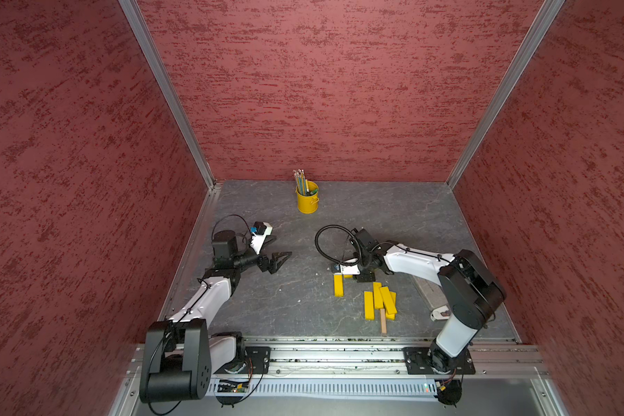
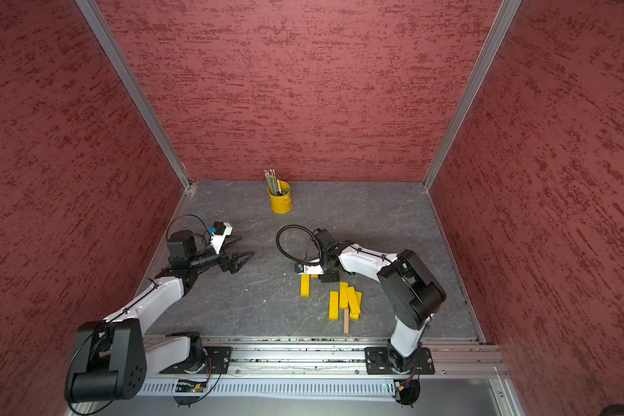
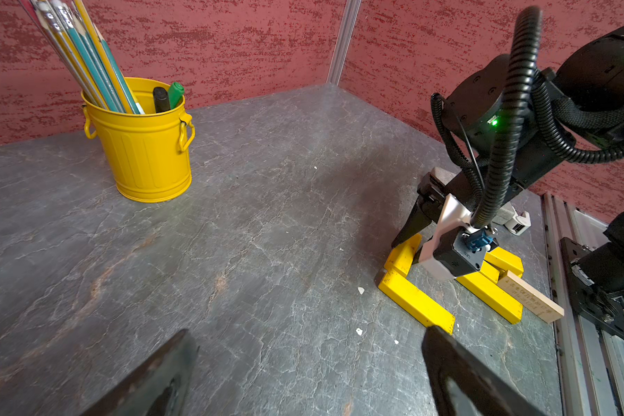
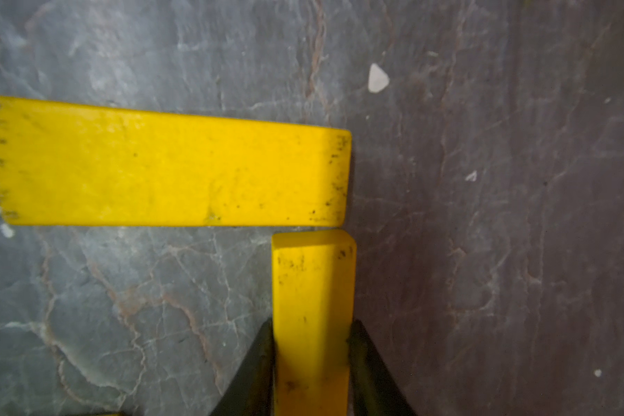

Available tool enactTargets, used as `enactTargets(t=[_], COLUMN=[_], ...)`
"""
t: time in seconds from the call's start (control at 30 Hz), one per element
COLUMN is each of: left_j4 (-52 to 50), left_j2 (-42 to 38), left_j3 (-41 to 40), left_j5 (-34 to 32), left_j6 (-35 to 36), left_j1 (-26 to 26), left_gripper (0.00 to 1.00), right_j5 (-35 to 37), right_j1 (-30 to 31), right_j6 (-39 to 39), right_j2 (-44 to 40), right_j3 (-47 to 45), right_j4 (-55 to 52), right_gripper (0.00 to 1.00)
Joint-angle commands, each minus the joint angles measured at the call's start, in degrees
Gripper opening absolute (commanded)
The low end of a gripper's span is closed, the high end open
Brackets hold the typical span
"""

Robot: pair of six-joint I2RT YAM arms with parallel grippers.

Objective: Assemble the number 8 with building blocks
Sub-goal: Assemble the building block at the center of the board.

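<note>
Grey tabletop, early going: my right hand pinches a yellow plank end-on beside the laid plank; loose pile waits to its right, left hand gaping empty

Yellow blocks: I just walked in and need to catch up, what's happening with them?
The right gripper is shut on one yellow plank, its end at the side of a second yellow plank lying flat, making a corner. The left gripper hangs open, holding nothing. The other planks, tan plank included, lie in a loose pile nearby.
</note>
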Motion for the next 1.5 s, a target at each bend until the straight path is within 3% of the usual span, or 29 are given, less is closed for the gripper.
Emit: enactTargets(t=[0.0,0.8,1.03,1.23,1.27,1.3,1.47], left_j4=[0.99,1.56,1.50,1.25,1.15,1.00,0.33], left_j2=[-0.55,-1.43,-1.43,-1.26,-1.26,-1.26,-0.87], left_j3=[-0.60,-1.31,-1.16,-0.90,-0.82,-0.68,-0.19], left_j5=[-0.14,-1.37,-1.38,-1.16,-1.04,-1.03,-0.68], left_j6=[-0.21,-0.67,-0.73,-0.82,-0.83,-0.83,-0.67], left_j1=[0.23,0.10,0.12,0.14,0.25,0.21,0.27], left_gripper=[1.00,1.00,1.00,1.00,1.00,1.00,1.00], right_j5=[-0.41,-0.22,0.38,-0.46,-0.84,-0.65,-0.27], right_j1=[0.82,2.19,2.21,1.62,1.54,1.46,0.71], right_j6=[0.37,1.86,2.61,3.97,4.00,4.22,6.54], right_j2=[1.47,1.75,0.45,-2.31,-2.73,-3.27,-8.28], right_j3=[-0.82,-0.86,-1.33,-0.77,-0.65,-0.81,-1.51], right_j4=[-0.74,-1.02,-0.54,-1.37,-1.95,-1.78,0.12], right_gripper=[0.27,0.30,0.52,0.83,0.95,0.99,0.99])
